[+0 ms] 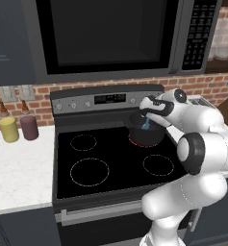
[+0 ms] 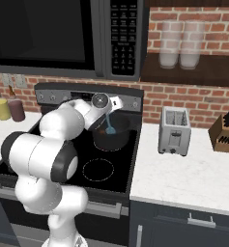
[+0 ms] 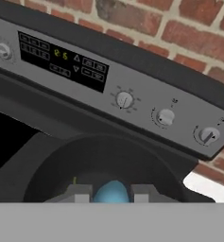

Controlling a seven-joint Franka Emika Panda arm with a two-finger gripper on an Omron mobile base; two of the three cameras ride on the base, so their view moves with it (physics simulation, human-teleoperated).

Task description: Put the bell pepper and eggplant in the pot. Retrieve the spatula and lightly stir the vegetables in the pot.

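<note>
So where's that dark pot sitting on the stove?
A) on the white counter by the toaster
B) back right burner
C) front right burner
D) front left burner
B: in both base views the pot sits at the stove's back right, just below the control panel, and the tool holds the blue spatula down into it.

Even, soft rendered light fills all three views, with no hard shadows and no glare. The white worktop (image 1: 19, 173) reads bright while the stove top (image 1: 110, 158) stays dark. Edges look slightly soft and pixelated.
</note>
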